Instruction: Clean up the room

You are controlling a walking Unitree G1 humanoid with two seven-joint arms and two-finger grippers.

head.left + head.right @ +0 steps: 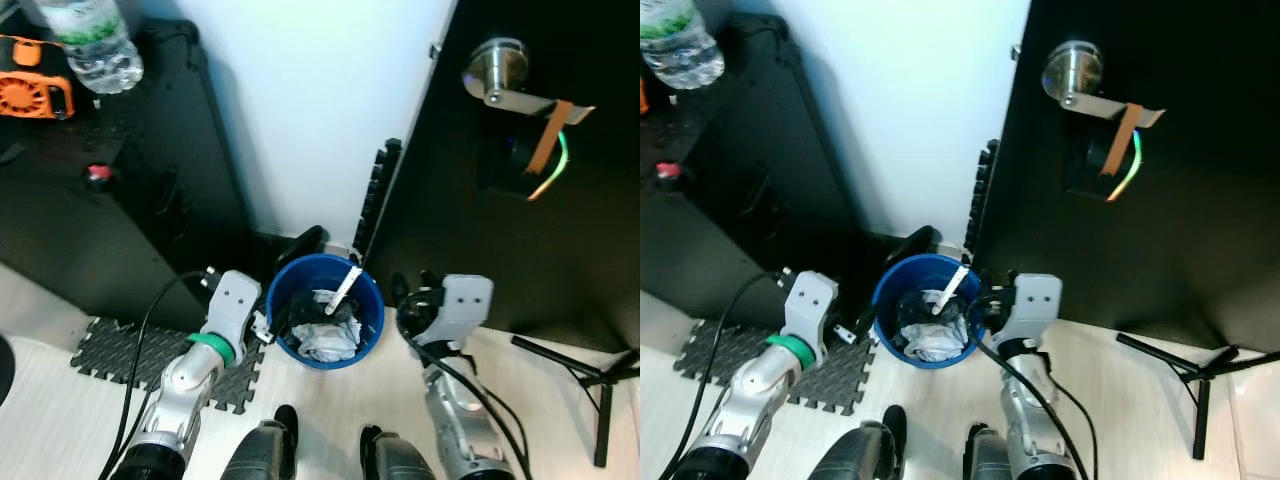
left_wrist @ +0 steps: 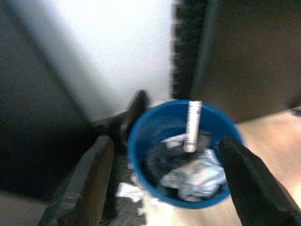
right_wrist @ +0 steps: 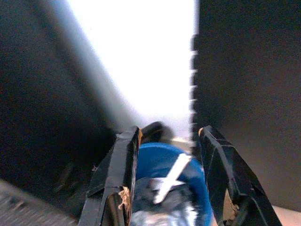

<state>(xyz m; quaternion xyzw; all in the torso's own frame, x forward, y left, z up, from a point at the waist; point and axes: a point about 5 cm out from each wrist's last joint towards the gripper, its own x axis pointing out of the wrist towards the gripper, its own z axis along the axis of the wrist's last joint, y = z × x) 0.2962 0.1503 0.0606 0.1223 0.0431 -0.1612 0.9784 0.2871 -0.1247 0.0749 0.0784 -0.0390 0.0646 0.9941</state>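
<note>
Blue bin (image 1: pixel 372 318) upright on floor w/ crumpled trash (image 1: pixel 322 338) inside.

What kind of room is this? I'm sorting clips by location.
Probably a workroom or office corner by a door: a black door with a lever handle, a blue trash bin full of crumpled waste, and a black equipment case.

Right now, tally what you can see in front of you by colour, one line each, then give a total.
Blue: 1, the bin
Orange: 2, the fan-like device and the strap on the door handle
Clear: 1, the water bottle
Black: at least 4, the foam mat, the door, the equipment case and the stand
White: 1, the crumpled paper in the bin
Total: at least 9
</note>
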